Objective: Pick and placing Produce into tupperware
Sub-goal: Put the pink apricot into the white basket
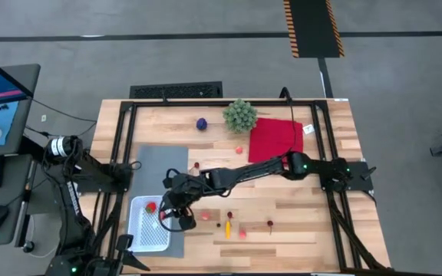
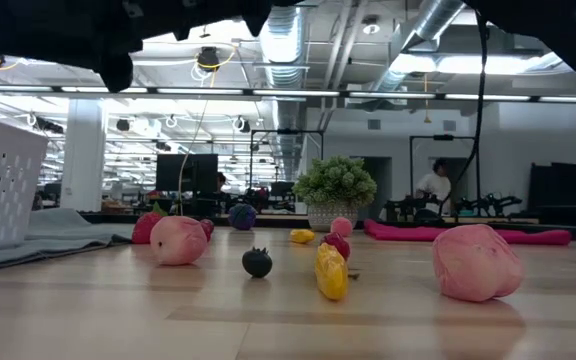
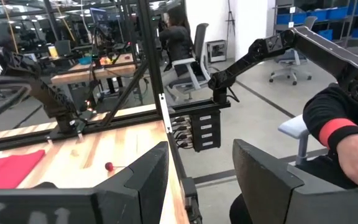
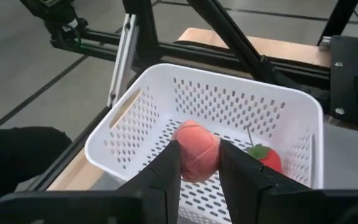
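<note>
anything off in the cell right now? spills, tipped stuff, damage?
Nothing stands out. The white basket sits upright on the grey mat, a red piece inside. The right end effector holds a pink fruit over it. Loose produce lies scattered on the table, as expected mid-task.

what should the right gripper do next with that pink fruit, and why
Probably open and drop it. The right gripper is shut on the pink fruit directly over the white perforated container, where a red strawberry already lies.
</note>
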Action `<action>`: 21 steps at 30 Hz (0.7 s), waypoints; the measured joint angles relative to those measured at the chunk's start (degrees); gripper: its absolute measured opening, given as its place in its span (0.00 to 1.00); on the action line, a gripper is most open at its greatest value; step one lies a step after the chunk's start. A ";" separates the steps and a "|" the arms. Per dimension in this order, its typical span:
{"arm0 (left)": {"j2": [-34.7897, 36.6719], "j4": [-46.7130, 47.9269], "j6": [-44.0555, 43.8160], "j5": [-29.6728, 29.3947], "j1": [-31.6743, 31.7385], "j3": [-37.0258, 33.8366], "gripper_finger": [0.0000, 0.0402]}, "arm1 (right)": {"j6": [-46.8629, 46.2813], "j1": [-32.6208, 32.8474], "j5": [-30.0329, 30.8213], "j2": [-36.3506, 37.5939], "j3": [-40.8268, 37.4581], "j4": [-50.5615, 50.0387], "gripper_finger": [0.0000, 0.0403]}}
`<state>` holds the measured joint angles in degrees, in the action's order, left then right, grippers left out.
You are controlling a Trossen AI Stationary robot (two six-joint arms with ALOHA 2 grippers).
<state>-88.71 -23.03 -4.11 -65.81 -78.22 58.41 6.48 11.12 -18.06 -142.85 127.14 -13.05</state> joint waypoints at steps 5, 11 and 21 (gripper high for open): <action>0.00 -0.02 -0.17 -0.41 0.00 0.00 0.43 | -0.44 -0.01 0.08 0.00 -0.01 0.11 0.34; 0.00 -0.07 -0.17 -0.43 0.59 0.00 0.43 | -0.82 -0.03 0.49 0.00 -0.01 0.30 0.53; 0.00 -0.24 -0.12 -0.50 0.89 0.00 0.43 | -0.09 -0.98 -1.41 2.06 -0.17 -6.92 0.63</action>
<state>-88.71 -23.27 -4.23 -66.30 -77.32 58.41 6.39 10.14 -19.47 -140.79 126.98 -19.97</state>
